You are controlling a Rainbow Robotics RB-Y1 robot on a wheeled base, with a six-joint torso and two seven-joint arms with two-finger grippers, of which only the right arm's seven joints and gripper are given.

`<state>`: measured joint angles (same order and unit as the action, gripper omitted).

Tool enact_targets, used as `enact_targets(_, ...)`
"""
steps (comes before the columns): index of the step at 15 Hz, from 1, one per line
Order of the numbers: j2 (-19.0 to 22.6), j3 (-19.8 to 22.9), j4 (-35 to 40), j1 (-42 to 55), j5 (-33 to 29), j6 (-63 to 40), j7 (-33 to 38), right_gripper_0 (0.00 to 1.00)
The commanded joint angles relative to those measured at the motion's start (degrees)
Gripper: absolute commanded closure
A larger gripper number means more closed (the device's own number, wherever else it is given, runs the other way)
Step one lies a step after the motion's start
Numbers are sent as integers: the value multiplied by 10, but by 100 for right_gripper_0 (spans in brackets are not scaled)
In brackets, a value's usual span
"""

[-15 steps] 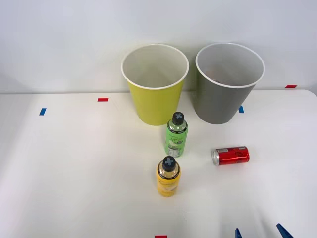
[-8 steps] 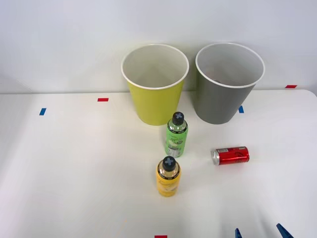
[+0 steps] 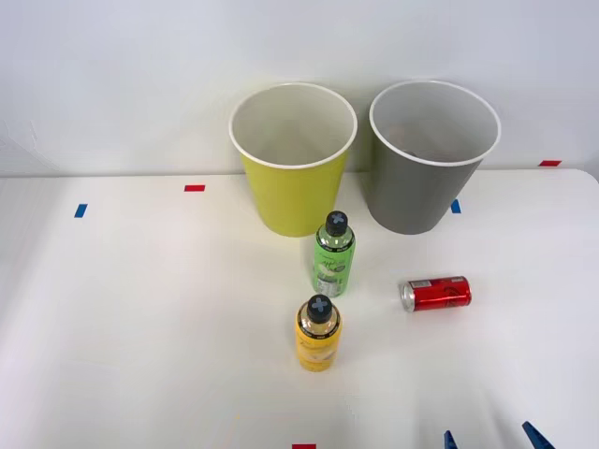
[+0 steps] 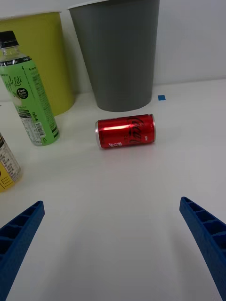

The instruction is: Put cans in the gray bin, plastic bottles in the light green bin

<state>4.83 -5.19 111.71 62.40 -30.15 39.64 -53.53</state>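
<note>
Nothing has shifted over the last second: the right gripper [image 3: 491, 440] hangs at the near right edge, jaws spread wide and empty. The red soda can [image 3: 436, 293] lies on its side on the white surface [image 3: 140, 327], near the gray bin [image 3: 426, 178] and right of the upright green bottle [image 3: 333, 254] and yellow bottle [image 3: 319, 334]. The yellow-green bin [image 3: 295, 182] stands just left of the gray one. Sorting has apparently not begun; the can, lying straight ahead of the gripper, looks the likely first pick.

The right arm's blue ribbed two-finger gripper [image 3: 493, 440] is hovering low over the white surface [image 3: 140, 327], its jaws spread wide apart, holding nothing.
</note>
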Motion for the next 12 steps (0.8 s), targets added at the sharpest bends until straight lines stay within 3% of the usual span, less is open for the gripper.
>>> enact_targets(1,0,0,0,0,0,0,0,0)
enact_targets(12,0,0,0,0,0,0,0,0)
